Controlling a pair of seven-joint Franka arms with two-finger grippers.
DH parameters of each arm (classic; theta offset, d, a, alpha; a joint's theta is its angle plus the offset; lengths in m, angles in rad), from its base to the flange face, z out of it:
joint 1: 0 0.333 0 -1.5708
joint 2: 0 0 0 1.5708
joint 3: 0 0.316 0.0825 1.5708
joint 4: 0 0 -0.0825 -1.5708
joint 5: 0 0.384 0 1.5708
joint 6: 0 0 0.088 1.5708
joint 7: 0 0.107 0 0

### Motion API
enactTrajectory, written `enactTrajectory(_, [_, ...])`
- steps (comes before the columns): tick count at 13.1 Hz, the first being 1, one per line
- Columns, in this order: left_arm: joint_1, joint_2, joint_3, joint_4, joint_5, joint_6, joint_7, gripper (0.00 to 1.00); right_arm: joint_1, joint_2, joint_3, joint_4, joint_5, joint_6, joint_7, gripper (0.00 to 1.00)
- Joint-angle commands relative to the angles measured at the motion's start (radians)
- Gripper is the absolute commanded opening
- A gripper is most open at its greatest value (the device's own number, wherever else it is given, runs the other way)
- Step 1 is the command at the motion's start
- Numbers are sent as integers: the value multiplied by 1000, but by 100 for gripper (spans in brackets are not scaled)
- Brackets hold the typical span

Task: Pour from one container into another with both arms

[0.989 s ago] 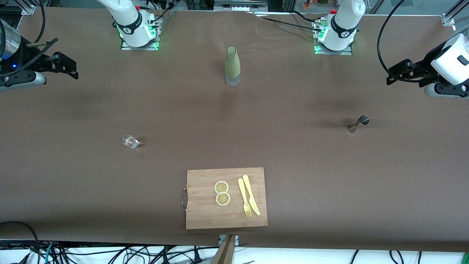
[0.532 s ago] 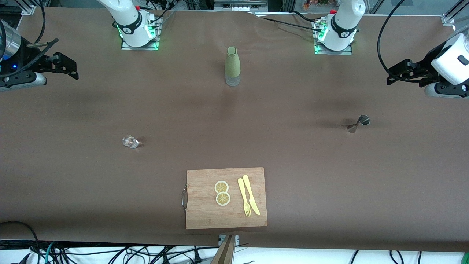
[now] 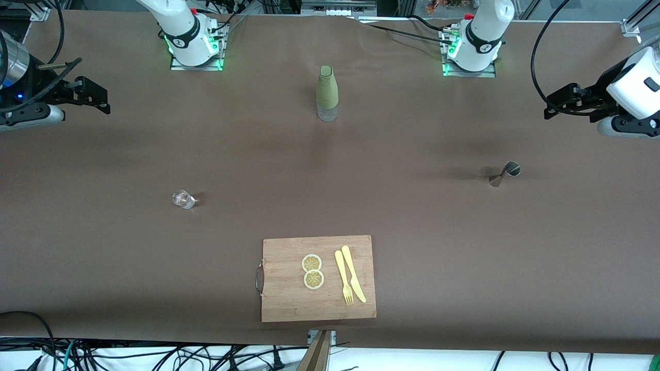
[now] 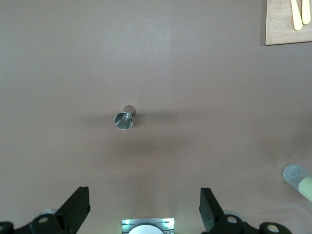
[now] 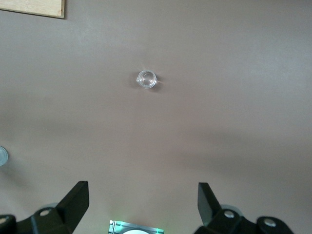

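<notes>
Brown cloth covers the whole tabletop point(image 3: 103, 257), with cables hanging along the edge nearest the front camera. Nothing of the pouring is judged to have been begun: no container is held, and both are seen standing untouched.

The left gripper point(image 3: 559, 105) is held up over the left arm's end of the tabletop, its jaws wide apart and empty, as the left wrist view shows point(image 4: 141, 214). The right gripper point(image 3: 95, 95) is held up over the right arm's end, its jaws likewise apart and empty point(image 5: 141, 207).

A small metal jigger point(image 3: 504, 173) stands toward the left arm's end, and is seen open-mouthed from above in the left wrist view point(image 4: 124, 119). A small clear glass point(image 3: 182, 199) stands toward the right arm's end, well apart from the jigger, and is seen in the right wrist view point(image 5: 146, 79). A green bottle point(image 3: 327, 93) stands upright between the two arm bases. A wooden cutting board point(image 3: 283, 299) lies nearer to the front camera, with two lemon slices point(image 3: 312, 271), a yellow fork point(image 3: 343, 278) and a yellow knife point(image 3: 353, 273) on it.

Everything is judged to be left: each container must be approached and grasped, the two brought together, and one tipped into the other.
</notes>
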Motion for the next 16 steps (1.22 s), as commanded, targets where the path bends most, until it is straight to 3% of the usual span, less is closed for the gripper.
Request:
enactTrajectory(1, [1, 17, 2, 33, -20, -7, 16, 100, -10, 8, 5, 20, 11, -4, 12, 99])
enactTrajectory(12, [1, 17, 2, 33, -20, -7, 17, 100, -11, 5, 3, 28, 10, -7, -2, 99])
enactTrajectory(16, [3, 18, 2, 33, -20, -5, 17, 100, -5, 14, 8, 23, 31, 62, -2, 99])
